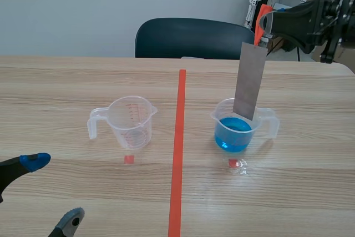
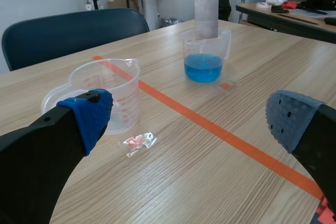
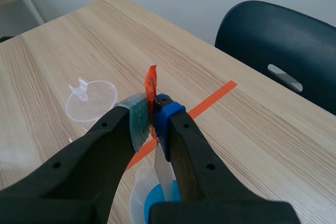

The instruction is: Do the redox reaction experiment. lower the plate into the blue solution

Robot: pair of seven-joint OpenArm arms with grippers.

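Grey metal forms the plate (image 1: 248, 81), which is held upright over the right half of the bench (image 1: 310, 192). The right pincer (image 1: 270, 30) is closed on the plate's top end, where an orange tab (image 1: 260, 19) sticks up between the pads. The plate's lower end is seen inside the mouth of a clear measuring jug (image 1: 265, 121), which stands right of the orange tape line (image 1: 178, 148), about midway between the near and far edges. The blue solution (image 1: 233, 132) fills only the jug's lower part. In the left wrist view the plate's end appears to stop just above the blue surface. From the scene view, contact cannot be judged.

Only the right wrist view shows the grip closely: the tab is pinched between a grey-green pad and a blue one, and the plate hangs straight down toward the blue liquid beneath.

An empty jug (image 1: 128, 123) with red graduations stands left of the tape line, well apart from the filled one.

The left pincer (image 1: 54, 190) is seen near the bench's near left corner, its fingers spread wide with nothing between them. A dark chair (image 1: 188, 37) stands behind the far edge.
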